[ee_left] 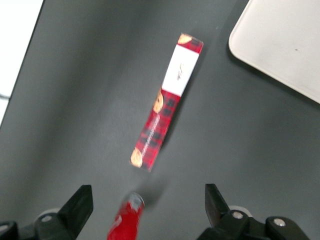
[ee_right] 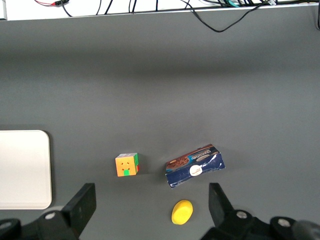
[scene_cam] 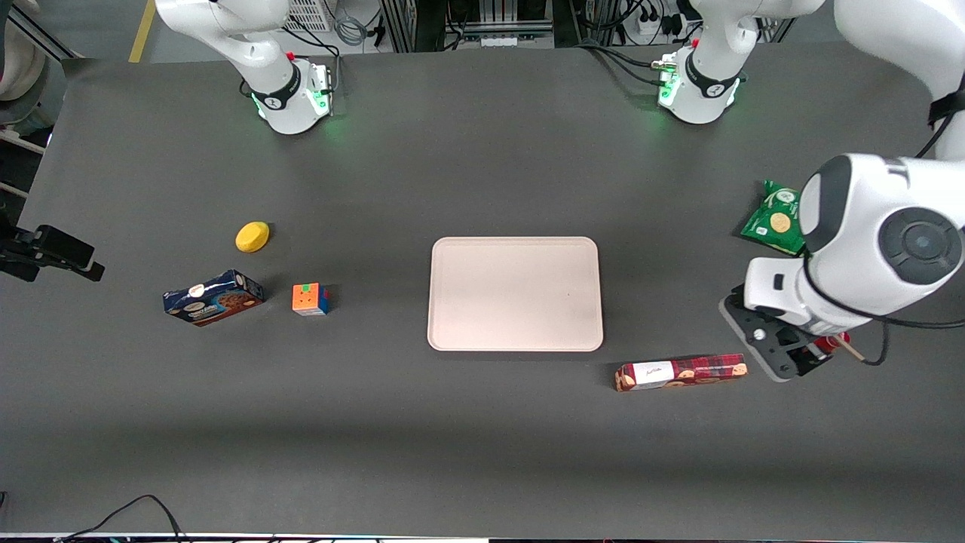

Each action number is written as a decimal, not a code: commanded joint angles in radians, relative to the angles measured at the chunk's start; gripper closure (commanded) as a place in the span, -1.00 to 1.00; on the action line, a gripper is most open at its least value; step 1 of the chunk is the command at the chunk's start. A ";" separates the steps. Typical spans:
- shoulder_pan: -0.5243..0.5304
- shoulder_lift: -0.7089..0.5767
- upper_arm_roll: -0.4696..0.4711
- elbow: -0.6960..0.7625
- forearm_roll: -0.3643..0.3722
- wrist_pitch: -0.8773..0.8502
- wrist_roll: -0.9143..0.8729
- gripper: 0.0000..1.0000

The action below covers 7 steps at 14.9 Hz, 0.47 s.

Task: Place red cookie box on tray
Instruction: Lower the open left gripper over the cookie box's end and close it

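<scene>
Item, long narrow red plaid cookie box point(scene_cam: 681, 373): flat on the dark table just off the near corner of the flat pale pink-beige tray point(scene_cam: 515, 293), apart from it.

Item, my gripper point(ee_left: 149, 202): fingers spread, holding nothing, hovering short of the box's end, I judge for approach.

Item, red bottle point(ee_left: 125, 219): clear in the wrist view, possibly lying down; the front view mostly hides it.

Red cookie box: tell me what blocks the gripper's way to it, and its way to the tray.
Nothing visible blocks either path. The open gripper hangs above a red bottle, beside the end of the red cookie box. Only bare table separates the box from the tray.
</scene>
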 commanded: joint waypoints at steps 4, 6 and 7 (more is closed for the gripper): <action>0.016 0.118 -0.015 -0.068 -0.082 0.175 0.167 -0.99; 0.019 0.138 -0.015 -0.089 -0.096 0.206 0.211 -0.93; 0.017 0.143 -0.015 -0.100 -0.096 0.232 0.215 -0.97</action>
